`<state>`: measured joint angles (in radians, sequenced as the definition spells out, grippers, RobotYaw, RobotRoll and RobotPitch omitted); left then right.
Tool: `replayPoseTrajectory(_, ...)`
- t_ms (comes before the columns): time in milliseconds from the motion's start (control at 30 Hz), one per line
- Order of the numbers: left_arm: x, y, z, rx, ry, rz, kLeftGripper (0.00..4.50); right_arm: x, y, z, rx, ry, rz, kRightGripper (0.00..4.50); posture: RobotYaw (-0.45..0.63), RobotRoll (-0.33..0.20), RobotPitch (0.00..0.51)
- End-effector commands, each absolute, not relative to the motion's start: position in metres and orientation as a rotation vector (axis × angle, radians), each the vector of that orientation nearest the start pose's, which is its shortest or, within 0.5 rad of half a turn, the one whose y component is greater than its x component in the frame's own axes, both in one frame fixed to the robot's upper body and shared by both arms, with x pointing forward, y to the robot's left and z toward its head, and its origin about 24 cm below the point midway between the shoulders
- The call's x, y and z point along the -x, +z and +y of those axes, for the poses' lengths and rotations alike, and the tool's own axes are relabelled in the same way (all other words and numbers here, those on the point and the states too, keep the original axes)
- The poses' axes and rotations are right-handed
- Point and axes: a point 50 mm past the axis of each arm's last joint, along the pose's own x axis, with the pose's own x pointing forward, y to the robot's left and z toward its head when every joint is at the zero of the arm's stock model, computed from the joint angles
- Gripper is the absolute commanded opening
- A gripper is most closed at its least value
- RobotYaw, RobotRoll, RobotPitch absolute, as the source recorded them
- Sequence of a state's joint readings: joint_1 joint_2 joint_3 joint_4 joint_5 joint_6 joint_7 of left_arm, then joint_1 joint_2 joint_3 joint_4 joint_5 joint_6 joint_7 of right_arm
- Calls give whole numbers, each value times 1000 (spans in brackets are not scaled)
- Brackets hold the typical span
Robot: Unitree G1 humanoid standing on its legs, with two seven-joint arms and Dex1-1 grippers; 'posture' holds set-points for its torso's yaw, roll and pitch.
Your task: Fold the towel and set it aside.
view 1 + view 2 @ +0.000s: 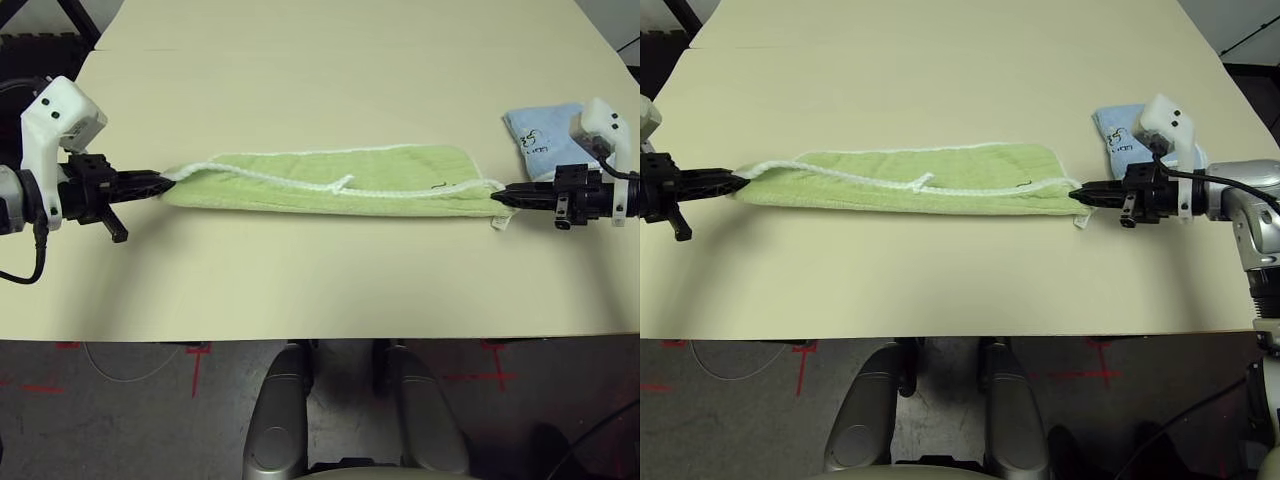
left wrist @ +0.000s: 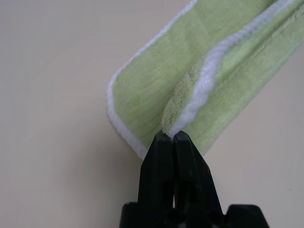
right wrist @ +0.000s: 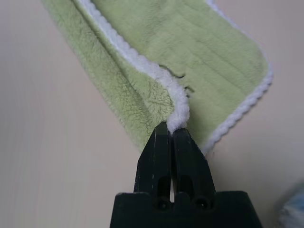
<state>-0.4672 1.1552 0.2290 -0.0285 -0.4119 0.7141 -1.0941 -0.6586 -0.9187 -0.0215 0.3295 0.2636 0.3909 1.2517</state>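
Note:
The light green towel (image 1: 330, 182) lies stretched in a long folded strip across the middle of the table, white edging running along its top layer, with a small white loop (image 1: 345, 182) and a dark mark (image 1: 437, 185). My left gripper (image 1: 168, 181) is shut on the towel's left end, pinching the white-edged corner (image 2: 173, 128). At the other end my right gripper (image 1: 497, 195) is shut on the right corner (image 3: 176, 121). Both corners look slightly lifted, and the cloth's held edge hangs slack between the two grippers.
A smaller light blue towel (image 1: 540, 135) lies folded behind my right gripper near the table's right edge. The beige table (image 1: 320, 290) has open surface in front of and behind the green towel. Red tape marks (image 1: 195, 352) show on the floor below.

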Motion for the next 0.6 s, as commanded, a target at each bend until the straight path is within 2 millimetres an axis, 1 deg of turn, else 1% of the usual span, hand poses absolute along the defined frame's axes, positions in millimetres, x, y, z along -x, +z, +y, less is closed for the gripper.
replayPoseTrajectory(33, -265, 261, 306, -491, -611, 271, 28, -321, 205, -287, 486, 791, 252, 0, 53, 0, 307)
replayPoseTrajectory(167, -276, 265, 309, -504, -535, 206, 28, -333, 206, -288, 520, 700, 190, 0, 53, 0, 308)
replayPoseTrajectory(300, -287, 267, 305, -513, -482, 139, 28, -343, 207, -284, 528, 636, 122, 0, 52, 0, 305)
replayPoseTrajectory(400, -299, 262, 295, -511, -468, 101, 28, -349, 206, -274, 528, 617, 72, 0, 52, 0, 305)
replayPoseTrajectory(600, -306, 251, 281, -513, -492, 115, 28, -355, 206, -268, 538, 571, 34, 0, 45, 0, 305)
